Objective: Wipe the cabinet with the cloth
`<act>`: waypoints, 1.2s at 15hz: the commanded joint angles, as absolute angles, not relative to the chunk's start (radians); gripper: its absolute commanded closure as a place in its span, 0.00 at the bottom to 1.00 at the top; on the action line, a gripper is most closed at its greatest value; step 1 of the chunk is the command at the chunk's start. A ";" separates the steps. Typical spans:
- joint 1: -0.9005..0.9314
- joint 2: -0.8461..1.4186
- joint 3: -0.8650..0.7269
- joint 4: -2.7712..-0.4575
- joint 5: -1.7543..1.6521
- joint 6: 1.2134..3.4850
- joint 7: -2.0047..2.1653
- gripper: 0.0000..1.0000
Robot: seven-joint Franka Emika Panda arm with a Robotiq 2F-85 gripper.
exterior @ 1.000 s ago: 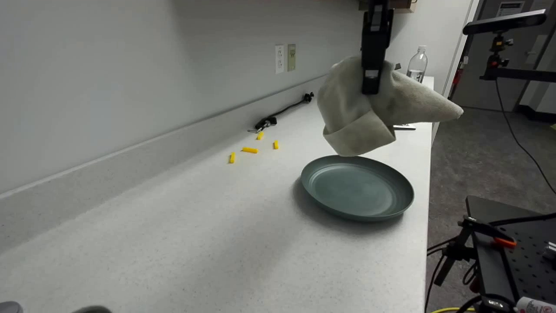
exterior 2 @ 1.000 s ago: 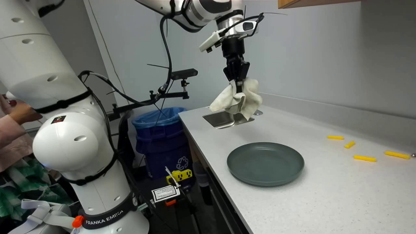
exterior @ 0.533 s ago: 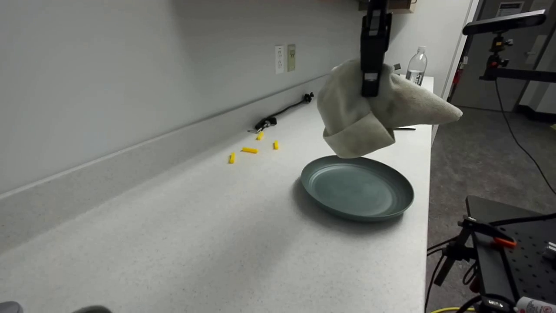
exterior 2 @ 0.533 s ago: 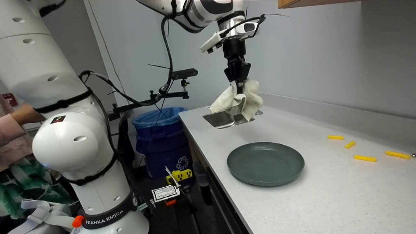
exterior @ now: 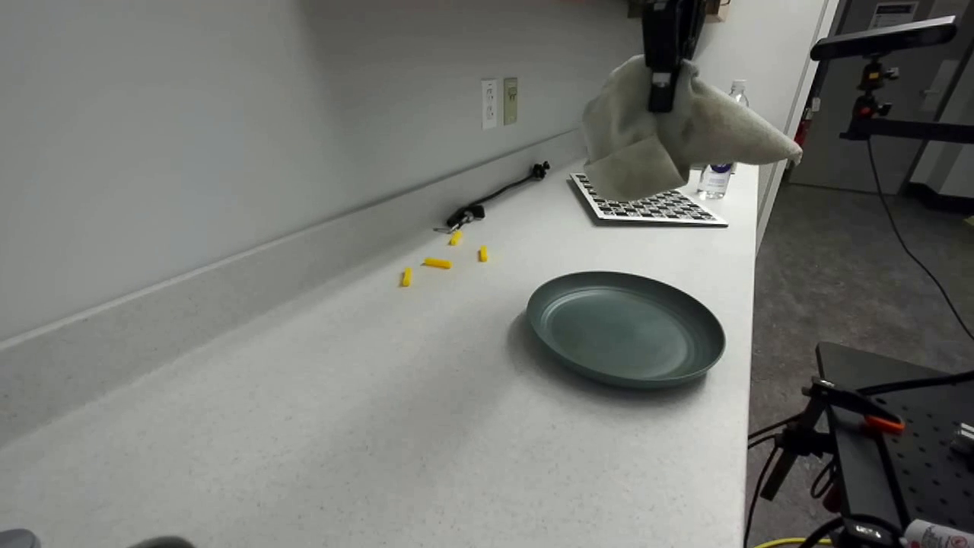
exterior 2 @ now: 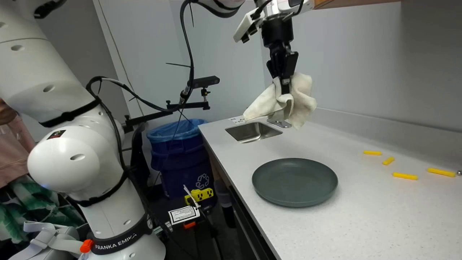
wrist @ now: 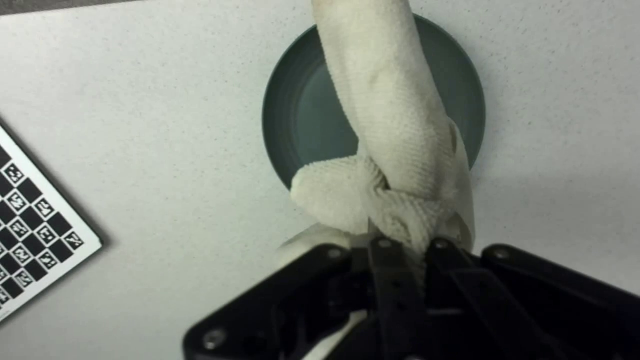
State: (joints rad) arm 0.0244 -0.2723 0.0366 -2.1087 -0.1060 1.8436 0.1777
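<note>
My gripper is shut on a crumpled off-white cloth in both exterior views; the gripper (exterior: pixel 662 95) (exterior 2: pixel 285 86) points down. The cloth (exterior: pixel 631 167) (exterior 2: pixel 303 99) hangs in folds in the air above the white counter (exterior: pixel 380 426) (exterior 2: pixel 361 224), touching nothing below. In the wrist view the cloth (wrist: pixel 385 95) sticks out ahead of the black fingers (wrist: pixel 405 250) and covers part of the plate beneath it. The fingertips are partly hidden in the folds. A wooden cabinet's (exterior 2: pixel 355 3) lower edge shows at the top of an exterior view, close to the wrist.
A dark green plate (exterior: pixel 624 327) (exterior 2: pixel 294 182) lies on the counter. Several yellow sticks (exterior: pixel 437 263) (exterior 2: pixel 405 176) and a black cable (exterior: pixel 502 190) lie near the wall. A checkered board (exterior: pixel 662 209) (wrist: pixel 30 225) and a bottle (exterior: pixel 717 181) stand beyond the plate. A sink (exterior 2: pixel 252 131) is set in the counter.
My gripper and the held cloth have risen and shifted toward the right in both exterior views, uncovering the checkered board and the sink. The plate and the sticks have not moved.
</note>
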 commanded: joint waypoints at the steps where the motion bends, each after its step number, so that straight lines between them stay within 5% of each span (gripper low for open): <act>1: -0.015 -0.369 0.016 -2.114 -0.116 1.809 0.183 0.98; 10: -0.037 -0.569 0.015 -2.153 -0.096 1.906 0.195 0.98; 18: -0.060 -0.647 0.029 -2.235 -0.086 2.284 0.272 0.98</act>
